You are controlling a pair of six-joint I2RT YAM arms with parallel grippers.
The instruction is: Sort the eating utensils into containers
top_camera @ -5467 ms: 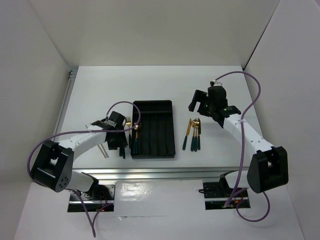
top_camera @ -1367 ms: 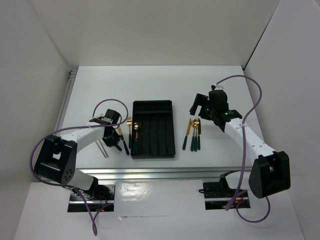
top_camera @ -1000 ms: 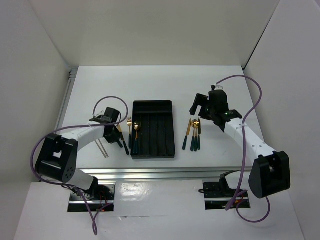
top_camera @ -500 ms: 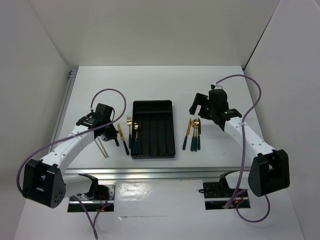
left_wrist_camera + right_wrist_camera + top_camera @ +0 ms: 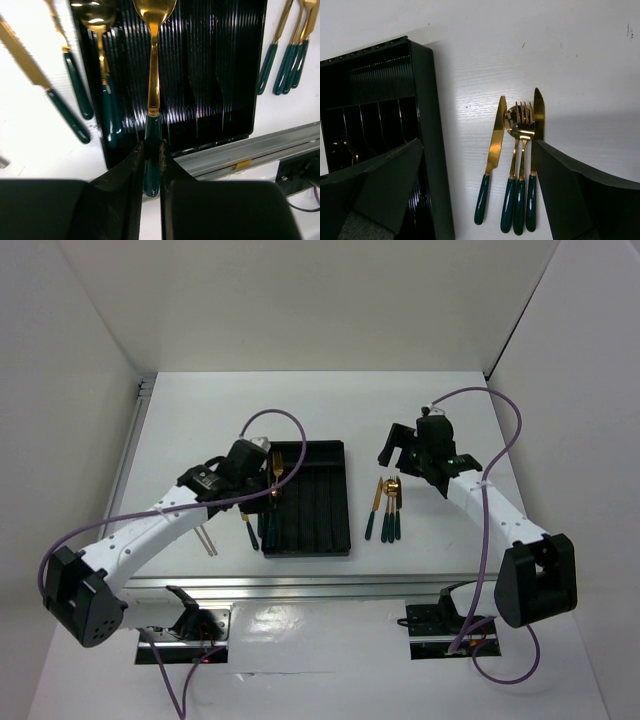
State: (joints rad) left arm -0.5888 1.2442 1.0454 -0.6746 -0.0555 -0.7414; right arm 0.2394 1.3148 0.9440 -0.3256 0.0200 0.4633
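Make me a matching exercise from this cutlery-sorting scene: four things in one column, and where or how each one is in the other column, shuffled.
Things:
1. held fork
2. chopsticks
3. group of four utensils
4. right gripper

Places or states:
A. lying right of the tray
B. open, holding nothing
C. lying left of the tray
D. pinched by its handle in the left gripper, over the tray

Pairs: 1-D, 2-C, 3-A, 4-B
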